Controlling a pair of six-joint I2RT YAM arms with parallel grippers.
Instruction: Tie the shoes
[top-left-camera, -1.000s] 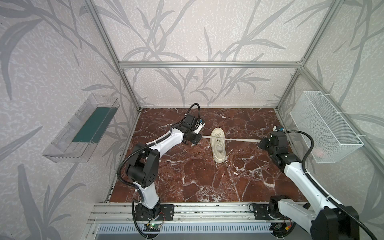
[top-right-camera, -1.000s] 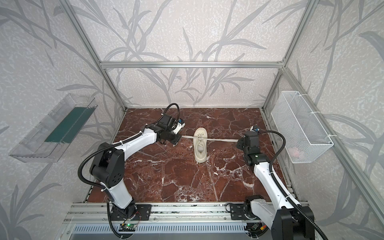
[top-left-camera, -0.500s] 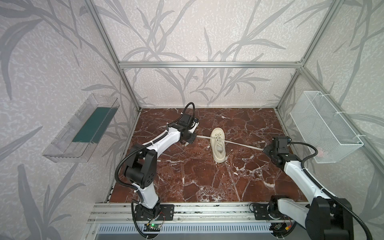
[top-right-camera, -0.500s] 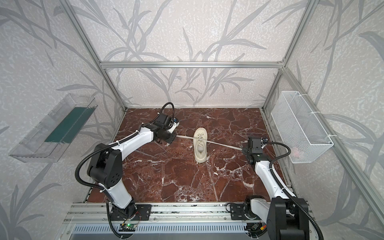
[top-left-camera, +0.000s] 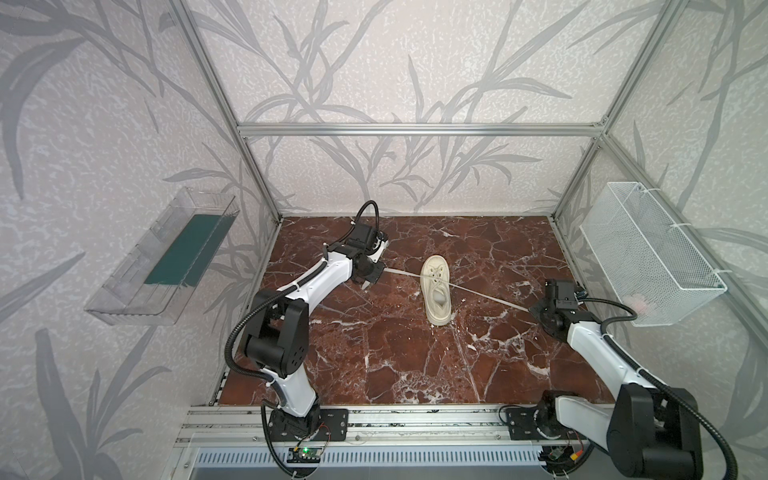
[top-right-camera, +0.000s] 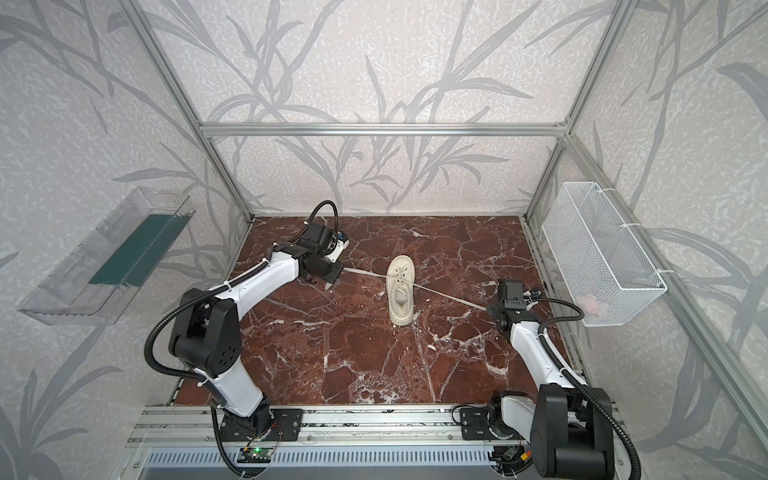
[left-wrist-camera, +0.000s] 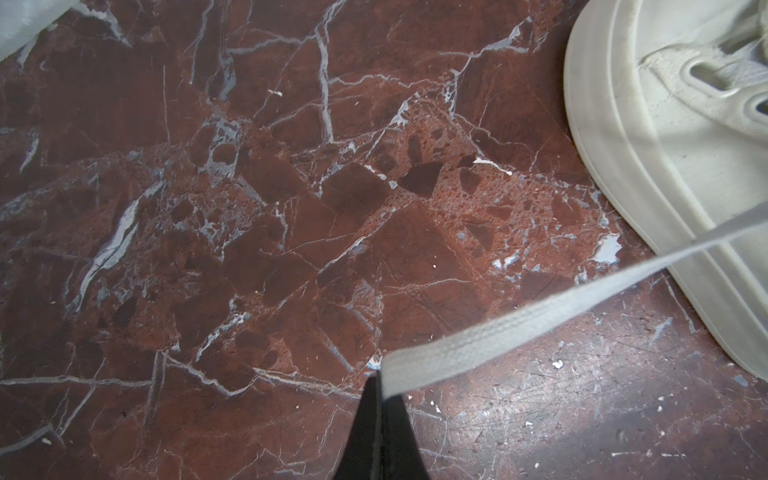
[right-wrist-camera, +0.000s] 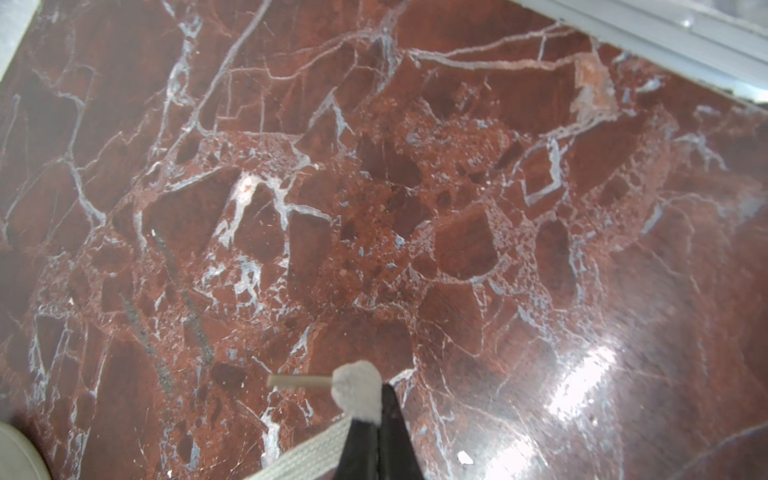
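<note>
Shoe (top-left-camera: 436, 309) single, two laces (top-left-camera: 401, 273) (top-left-camera: 490, 297), two grippers (top-left-camera: 376, 272) (top-left-camera: 536, 311)

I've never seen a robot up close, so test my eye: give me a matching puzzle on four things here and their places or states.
1 cream sneaker
2 left gripper
3 right gripper
4 white wire basket

A shut on the right lace
B hangs on the right wall
C stands on the red marble table
D shut on the left lace

Pairs: 1-C, 2-D, 3-A, 4-B
</note>
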